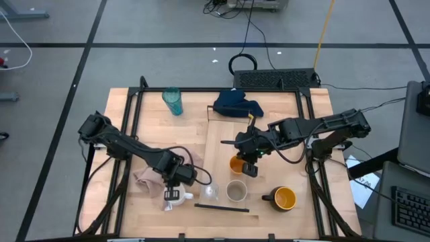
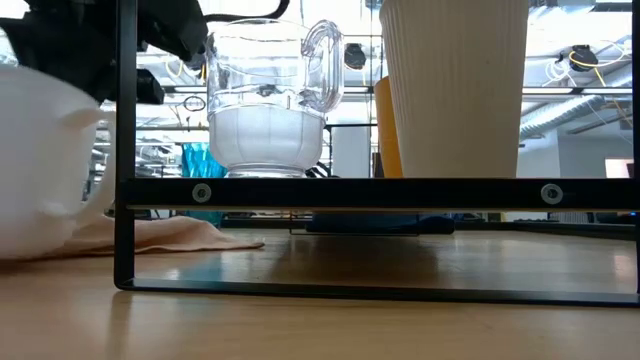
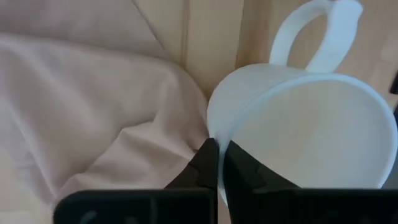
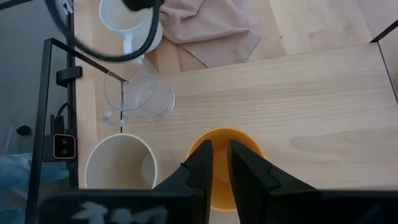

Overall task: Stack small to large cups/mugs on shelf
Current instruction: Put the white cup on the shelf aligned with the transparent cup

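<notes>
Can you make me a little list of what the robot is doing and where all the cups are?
left pincer: shut on the rim of the white mug, beside the pink cloth
right pincer: part open, just above the small orange cup
shelf: holds the orange cup, the clear cup and the beige cup
dark yellow-lined mug: at the table's front right
teal tumbler: upright at the table's back left
blue cloth: at the back middle
</notes>
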`<state>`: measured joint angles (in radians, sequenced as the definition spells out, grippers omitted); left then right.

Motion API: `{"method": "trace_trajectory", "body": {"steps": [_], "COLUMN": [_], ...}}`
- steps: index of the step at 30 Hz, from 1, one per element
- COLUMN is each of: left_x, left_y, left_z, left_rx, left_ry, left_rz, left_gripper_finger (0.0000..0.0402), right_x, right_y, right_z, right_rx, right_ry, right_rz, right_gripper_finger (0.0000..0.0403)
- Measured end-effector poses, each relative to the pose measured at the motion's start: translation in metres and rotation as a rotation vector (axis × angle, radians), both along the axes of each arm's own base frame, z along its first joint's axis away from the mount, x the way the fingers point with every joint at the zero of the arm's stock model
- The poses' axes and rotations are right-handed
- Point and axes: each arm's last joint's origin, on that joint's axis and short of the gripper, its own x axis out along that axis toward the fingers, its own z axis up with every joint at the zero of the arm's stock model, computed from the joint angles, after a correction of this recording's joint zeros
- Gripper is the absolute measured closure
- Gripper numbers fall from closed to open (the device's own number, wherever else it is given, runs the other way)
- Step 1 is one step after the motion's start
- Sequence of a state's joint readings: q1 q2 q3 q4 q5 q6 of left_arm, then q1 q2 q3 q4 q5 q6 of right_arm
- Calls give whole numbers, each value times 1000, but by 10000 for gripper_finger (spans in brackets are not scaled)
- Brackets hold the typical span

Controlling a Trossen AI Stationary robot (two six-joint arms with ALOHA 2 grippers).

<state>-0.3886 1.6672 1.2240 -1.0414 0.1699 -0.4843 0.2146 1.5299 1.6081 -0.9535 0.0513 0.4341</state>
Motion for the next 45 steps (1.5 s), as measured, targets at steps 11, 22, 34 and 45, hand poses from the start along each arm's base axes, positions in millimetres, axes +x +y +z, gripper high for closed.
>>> {"method": "trace_trajectory", "body": {"steps": [11,22,34,45], "left_x": [-20,-22,-7,9], "left_y": [37,75,98,91], "left_z": [44,58,65,70], "left_rx": [9,15,-113,-232], "left_ry": [-82,-109,-139,-245], "left_rz": [166,449,893,1118], "left_gripper_finger": [395,397,395,397], "right_x": [0,0,0,0], "right_y": [0,0,-2,-2], "right_z": [0,0,0,0], "right_rx": [-6,-18,-76,-109], "right_ry": [-1,-2,-12,-14], "right_rz": [8,26,9,56], "right_gripper_finger": [361,361,361,361]}}
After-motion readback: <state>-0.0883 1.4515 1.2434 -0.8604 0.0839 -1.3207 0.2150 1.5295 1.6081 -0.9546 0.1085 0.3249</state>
